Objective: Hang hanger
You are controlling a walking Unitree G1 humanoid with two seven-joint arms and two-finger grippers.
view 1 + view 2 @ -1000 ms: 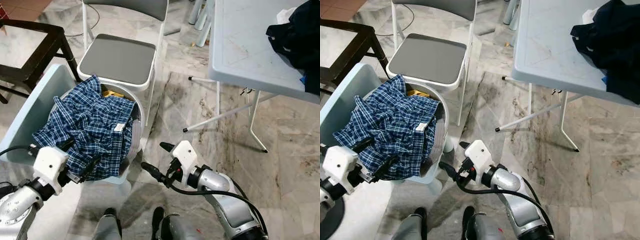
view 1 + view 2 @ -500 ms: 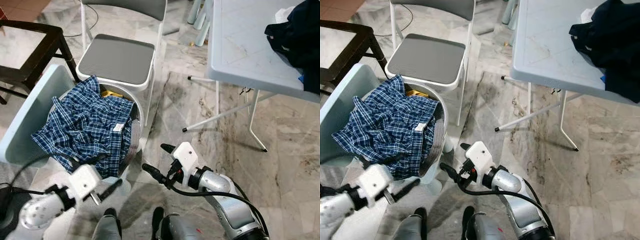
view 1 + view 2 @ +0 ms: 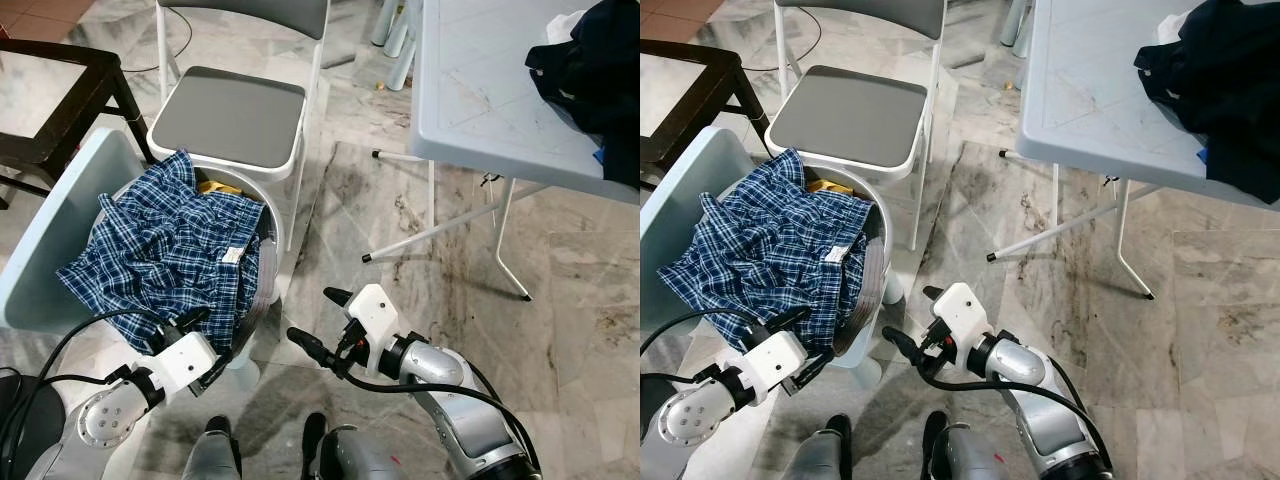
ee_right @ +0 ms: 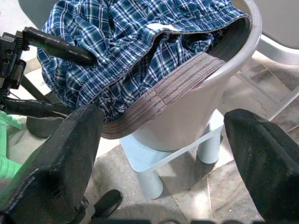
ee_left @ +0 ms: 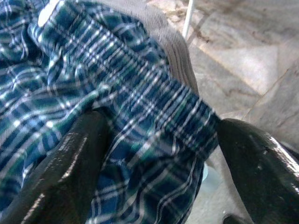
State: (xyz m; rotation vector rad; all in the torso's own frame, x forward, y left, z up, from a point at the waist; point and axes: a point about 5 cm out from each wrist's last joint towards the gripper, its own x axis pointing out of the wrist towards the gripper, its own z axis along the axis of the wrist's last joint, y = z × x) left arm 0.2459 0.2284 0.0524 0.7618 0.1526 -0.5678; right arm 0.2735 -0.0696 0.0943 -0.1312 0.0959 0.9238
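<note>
A pair of blue plaid shorts (image 3: 170, 250) lies heaped in a round white basket (image 3: 276, 226) and spills over its near rim. A grey garment (image 4: 173, 88) hangs over that rim too. Something yellow (image 3: 222, 187) peeks out behind the shorts. My left gripper (image 3: 215, 335) is open at the shorts' hanging front edge, and in the left wrist view the plaid cloth (image 5: 140, 93) lies between its spread fingers. To the right of the basket, low over the floor, my right gripper (image 3: 318, 320) is open, holds nothing and points toward the basket.
The basket stands on a pale blue plastic stool (image 4: 154, 158). A white chair with a grey seat (image 3: 230, 110) is just behind it, and a dark wooden frame table (image 3: 60, 90) is at the far left. A grey folding table (image 3: 480, 90) with dark clothes (image 3: 595, 70) stands at the right.
My left arm swung down from the left of the basket and came in under its near rim, and its fingers now straddle the shorts' hanging edge. The right arm has barely moved.
</note>
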